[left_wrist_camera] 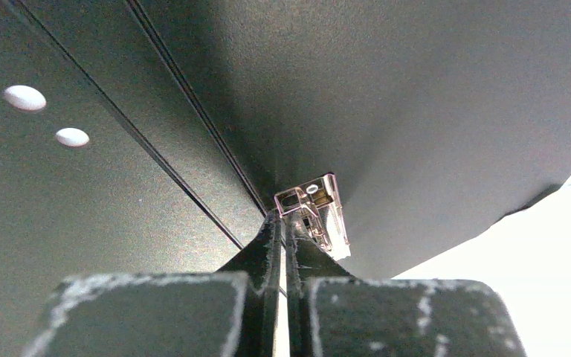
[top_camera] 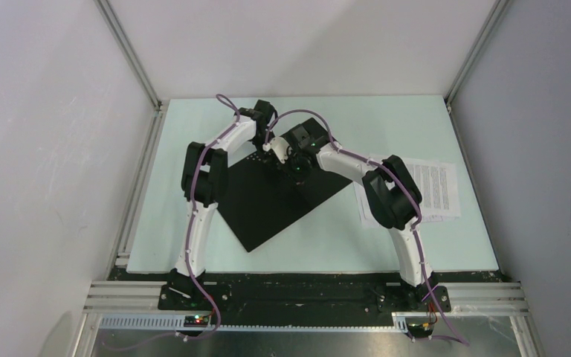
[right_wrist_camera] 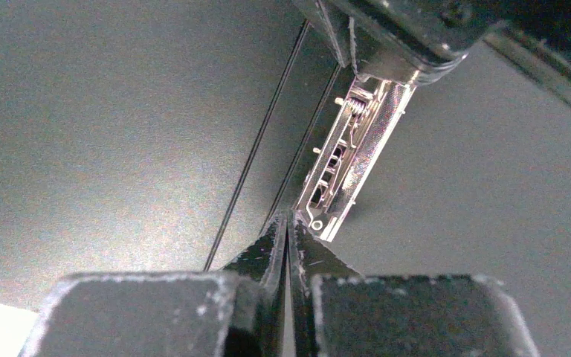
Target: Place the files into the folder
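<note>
1. Top external view is showing the folder [top_camera: 268, 212] lying open and askew on the counter [top_camera: 386, 126], black inside facing up. Both arms are reaching over its far part.
2. The left claw [left_wrist_camera: 282, 223] is sitting with its fingers together, tips right at the far end of the metal clip [left_wrist_camera: 318, 212] by the folder's creases.
3. The right claw [right_wrist_camera: 288, 223] is also showing its fingers together, tips touching the other end of the same clip. I cannot tell whether either claw is actually pinching a part of it.
4. The files [top_camera: 439, 186] are lying flat on the counter to the right of the folder, on the near-right side of both claws and well apart from them. Their long side is running across the counter, left to right.
5. The right arm is the nearer one, with its elbow hanging directly over the sheets' left edge, so the fetch is looking like its job.
6. Counting: one folder, one clip and one stack of files. The sheets are probably several, though the edges are too fine to count.
</note>
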`<state>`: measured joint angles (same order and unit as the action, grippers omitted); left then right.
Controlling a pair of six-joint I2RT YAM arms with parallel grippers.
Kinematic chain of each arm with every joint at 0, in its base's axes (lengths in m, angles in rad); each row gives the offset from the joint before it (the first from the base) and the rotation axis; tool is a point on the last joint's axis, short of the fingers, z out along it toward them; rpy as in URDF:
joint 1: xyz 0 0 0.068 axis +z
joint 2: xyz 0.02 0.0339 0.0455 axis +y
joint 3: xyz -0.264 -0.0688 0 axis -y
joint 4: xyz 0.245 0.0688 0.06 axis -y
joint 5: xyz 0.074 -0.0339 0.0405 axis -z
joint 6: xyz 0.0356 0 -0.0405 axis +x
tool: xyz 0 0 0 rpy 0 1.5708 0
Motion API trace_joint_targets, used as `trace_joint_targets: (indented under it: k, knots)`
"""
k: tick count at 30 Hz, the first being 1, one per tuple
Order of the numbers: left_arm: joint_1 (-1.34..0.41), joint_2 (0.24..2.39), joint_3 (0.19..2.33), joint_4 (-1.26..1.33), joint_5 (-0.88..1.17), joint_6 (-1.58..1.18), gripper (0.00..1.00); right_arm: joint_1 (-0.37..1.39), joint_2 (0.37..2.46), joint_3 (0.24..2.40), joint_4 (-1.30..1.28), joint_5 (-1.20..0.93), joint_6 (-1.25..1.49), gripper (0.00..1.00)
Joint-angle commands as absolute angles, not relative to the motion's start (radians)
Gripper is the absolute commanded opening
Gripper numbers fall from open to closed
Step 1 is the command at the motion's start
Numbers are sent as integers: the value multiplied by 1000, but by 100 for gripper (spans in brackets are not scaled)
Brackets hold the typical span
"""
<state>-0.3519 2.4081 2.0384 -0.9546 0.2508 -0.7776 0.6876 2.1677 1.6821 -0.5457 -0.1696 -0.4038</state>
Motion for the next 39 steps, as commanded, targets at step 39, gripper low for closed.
trace_joint_targets:
  k: [39]
  knots:
    - [-312,2445,2006,-1019,171,-716,0,665,2079,1818,-378,291,-615,0]
